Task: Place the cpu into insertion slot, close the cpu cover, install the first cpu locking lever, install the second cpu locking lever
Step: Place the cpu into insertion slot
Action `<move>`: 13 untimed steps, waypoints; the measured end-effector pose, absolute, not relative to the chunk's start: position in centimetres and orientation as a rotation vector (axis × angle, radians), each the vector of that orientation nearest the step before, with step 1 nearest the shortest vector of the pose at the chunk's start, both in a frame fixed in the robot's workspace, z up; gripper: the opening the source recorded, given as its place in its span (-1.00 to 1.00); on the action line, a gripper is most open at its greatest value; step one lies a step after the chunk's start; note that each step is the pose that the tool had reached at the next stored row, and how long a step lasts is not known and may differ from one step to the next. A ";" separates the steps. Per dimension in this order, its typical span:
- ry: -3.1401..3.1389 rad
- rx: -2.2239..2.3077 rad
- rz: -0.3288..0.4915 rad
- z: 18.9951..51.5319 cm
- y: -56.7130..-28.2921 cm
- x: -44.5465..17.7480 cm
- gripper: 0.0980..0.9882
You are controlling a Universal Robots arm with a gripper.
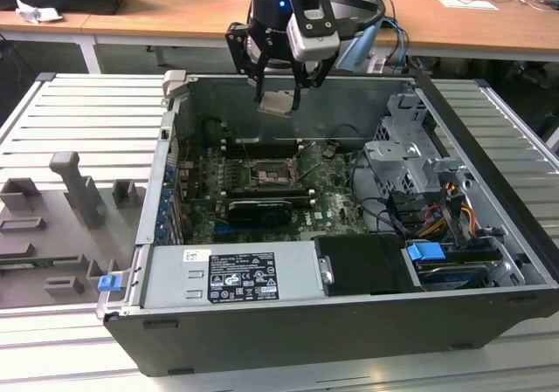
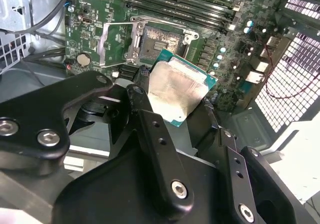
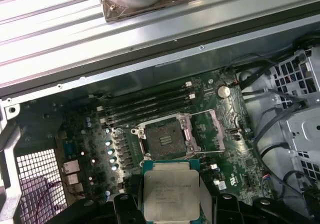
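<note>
- In the exterior view, the black gripper (image 1: pixel 278 102) hangs over the open dark-grey computer case (image 1: pixel 489 261). It is clamped on the small flat square cpu (image 1: pixel 276 104) with a pale silvery top.
- The cpu is well above the square dark insertion slot (image 1: pixel 272 175) on the green motherboard (image 1: pixel 336 202) and is not seated.
- The case lies on a ribbed pale metal table (image 1: pixel 79 113). Grey plastic fixtures (image 1: pixel 80 191) stand at the exterior view's left, and a long wooden desk (image 1: pixel 175 12) runs behind.
- In the second wrist view, black fingers (image 2: pixel 145 99) pinch the cpu (image 2: pixel 175 92) at opposite edges. The insertion slot (image 2: pixel 159 40) lies bare beyond it, and the thin silver cpu cover (image 2: pixel 102 43) is swung open beside it.
- In the first wrist view, the cpu (image 3: pixel 170 189) sits level in the gripper (image 3: pixel 172 204), near the insertion slot (image 3: pixel 165 139). The ribbed table (image 3: pixel 60 29) shows past the case wall.
</note>
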State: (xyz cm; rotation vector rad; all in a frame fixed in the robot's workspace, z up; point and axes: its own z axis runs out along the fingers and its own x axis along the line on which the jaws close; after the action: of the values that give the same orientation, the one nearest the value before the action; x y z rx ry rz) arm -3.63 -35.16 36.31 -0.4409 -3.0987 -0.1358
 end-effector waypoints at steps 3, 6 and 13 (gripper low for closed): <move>-3.096 -0.466 -0.136 36.3 -35.2 -3.6 0.00; -3.092 -0.496 -0.136 36.2 -35.2 -3.6 0.00; -3.083 -0.559 -0.136 36.2 -35.2 -3.6 0.00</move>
State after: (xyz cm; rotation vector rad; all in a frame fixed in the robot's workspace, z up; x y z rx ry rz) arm -3.63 -35.16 36.16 -0.5594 -3.0828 -0.1363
